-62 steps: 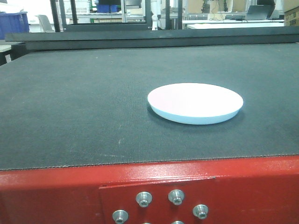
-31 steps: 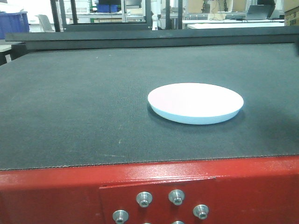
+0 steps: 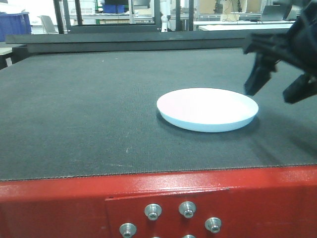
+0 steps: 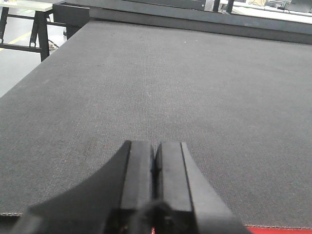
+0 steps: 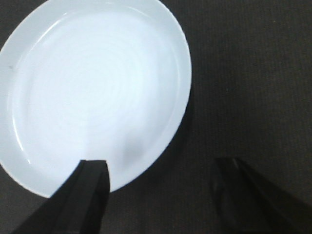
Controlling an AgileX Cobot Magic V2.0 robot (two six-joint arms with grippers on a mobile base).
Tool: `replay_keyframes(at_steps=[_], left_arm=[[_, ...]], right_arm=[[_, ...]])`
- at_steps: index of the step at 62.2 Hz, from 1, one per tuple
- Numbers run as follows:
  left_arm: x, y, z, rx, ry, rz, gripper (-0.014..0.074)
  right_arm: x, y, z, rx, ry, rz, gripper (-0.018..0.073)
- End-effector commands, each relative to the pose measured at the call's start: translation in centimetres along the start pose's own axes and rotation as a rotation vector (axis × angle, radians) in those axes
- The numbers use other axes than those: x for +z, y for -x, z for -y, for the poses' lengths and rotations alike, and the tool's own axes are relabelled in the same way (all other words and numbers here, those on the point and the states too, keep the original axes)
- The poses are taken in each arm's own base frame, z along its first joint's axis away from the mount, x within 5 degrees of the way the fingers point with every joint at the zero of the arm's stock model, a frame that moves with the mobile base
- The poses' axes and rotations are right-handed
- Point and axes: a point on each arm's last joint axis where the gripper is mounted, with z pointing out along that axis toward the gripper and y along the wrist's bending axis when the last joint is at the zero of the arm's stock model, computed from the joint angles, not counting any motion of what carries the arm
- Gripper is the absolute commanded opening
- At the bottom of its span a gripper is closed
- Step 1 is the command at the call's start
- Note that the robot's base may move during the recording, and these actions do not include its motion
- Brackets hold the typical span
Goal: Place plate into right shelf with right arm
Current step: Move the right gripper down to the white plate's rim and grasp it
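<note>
**Left end effector**: fingers pressed together, nothing btwn them, over the dark mat of the bench. **Plate**: lies flat on the mat, right of bench centre in front view. **Right end effector**: fingers spread apart, empty, above the plate's 3 o'clock edge. Wrist view: one finger over the rim, the other over mat.
</note>
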Motion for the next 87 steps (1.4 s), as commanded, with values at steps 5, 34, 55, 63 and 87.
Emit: replay_keyframes(at_steps=[5, 34, 55, 63, 87], left_arm=[[0.0, 0.5, 0.1, -0.006, -0.01, 0.082, -0.0047], [0.0, 0.5, 0.1, -0.006, -0.01, 0.082, -0.0047], [0.0, 0.5, 0.1, -0.006, -0.01, 0.082, -0.0047], [0.0, 0.5, 0.1, -0.006, -0.01, 0.082, -0.0047], [0.0, 0.5, 0.1, -0.006, -0.01, 0.082, -0.0047]], right_arm=[[0.3, 2.7, -1.0, 0.011, 0.03, 0.083, 0.0594], [4.1, 3.3, -1.4, 0.006, 0.014, 0.009, 0.0592], [4.6, 3.0, -1.2, 0.008, 0.007, -0.013, 0.0175], [4.6, 3.1, -1.2, 0.008, 0.008, -0.007, 0.0055], [3.1, 4.0, -0.6, 0.023, 0.005, 0.035, 0.0055]])
